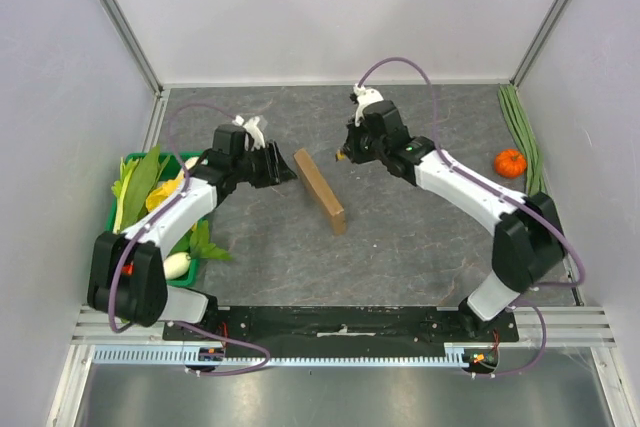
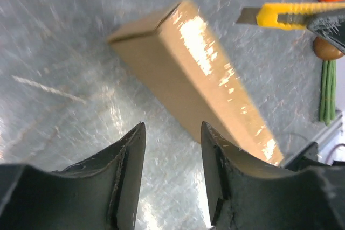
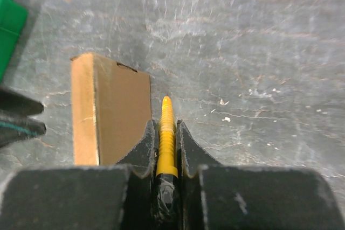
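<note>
A long brown cardboard box (image 1: 320, 190) lies diagonally on the grey tabletop between the two arms; it also fills the left wrist view (image 2: 199, 74) and shows at the left of the right wrist view (image 3: 110, 109). My left gripper (image 1: 283, 169) (image 2: 172, 133) hovers open just left of the box's far end, nothing between its fingers. My right gripper (image 1: 347, 152) (image 3: 167, 127) is shut on a yellow utility knife (image 3: 166, 133), which points toward the box's far end. The knife (image 2: 291, 15) appears in the left wrist view with its blade extended.
A green bin (image 1: 118, 217) of leafy greens and other vegetables sits at the left beside the left arm. A small orange pumpkin (image 1: 510, 163) and a bundle of long green stalks (image 1: 522, 132) lie at the right edge. Walls enclose the table.
</note>
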Robot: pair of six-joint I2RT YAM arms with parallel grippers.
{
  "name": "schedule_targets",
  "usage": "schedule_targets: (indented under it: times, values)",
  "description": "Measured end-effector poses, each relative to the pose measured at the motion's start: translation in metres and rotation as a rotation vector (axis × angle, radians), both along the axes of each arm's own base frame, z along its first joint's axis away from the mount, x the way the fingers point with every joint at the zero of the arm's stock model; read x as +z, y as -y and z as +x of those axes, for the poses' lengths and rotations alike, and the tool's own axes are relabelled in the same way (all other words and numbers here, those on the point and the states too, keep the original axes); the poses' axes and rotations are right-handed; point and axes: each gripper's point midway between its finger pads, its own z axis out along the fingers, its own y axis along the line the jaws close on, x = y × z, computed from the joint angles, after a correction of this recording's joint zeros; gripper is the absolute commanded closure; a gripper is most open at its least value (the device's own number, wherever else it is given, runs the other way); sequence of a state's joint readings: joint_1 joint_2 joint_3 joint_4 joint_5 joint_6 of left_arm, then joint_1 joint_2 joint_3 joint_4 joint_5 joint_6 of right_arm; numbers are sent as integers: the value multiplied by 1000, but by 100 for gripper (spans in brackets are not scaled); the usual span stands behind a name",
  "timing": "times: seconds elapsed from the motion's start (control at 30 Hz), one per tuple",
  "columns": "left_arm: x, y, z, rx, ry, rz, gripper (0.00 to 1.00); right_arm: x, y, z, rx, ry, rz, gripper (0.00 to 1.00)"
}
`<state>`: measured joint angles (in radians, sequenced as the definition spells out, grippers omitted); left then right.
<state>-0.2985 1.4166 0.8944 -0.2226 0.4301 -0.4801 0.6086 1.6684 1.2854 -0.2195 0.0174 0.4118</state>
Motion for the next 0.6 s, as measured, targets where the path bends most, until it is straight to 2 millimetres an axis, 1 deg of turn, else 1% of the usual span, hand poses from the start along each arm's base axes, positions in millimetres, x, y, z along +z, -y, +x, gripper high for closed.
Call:
schedule_targets:
  times: [0.03,0.1,0.17,0.23,0.3,0.33,0.4,0.47,0.53,0.6]
  values:
    - [15,-3,5,7,52,11,41,14,5,-1,-10,27,3,100]
    - [42,-3,14,-4,145,22,41,42,10,-7,-3,78,23,100]
    - [64,-1,25,-27,222,28,40,74,12,-17,32,136,58,100]
    - [81,2,35,-53,276,35,40,101,12,-29,83,188,95,100]
    - [96,7,48,-81,324,35,40,124,11,-45,143,232,126,100]
    - [101,10,54,-90,342,34,41,131,11,-55,175,248,139,100]
    - [108,16,63,-117,368,24,41,137,9,-76,241,262,157,100]
    - [109,23,71,-146,384,10,40,135,0,-99,318,256,171,100]
    - [105,32,76,-195,391,-9,40,126,-14,-118,388,234,173,100]
    - [97,42,80,-247,387,-20,41,110,-29,-134,447,195,162,100]
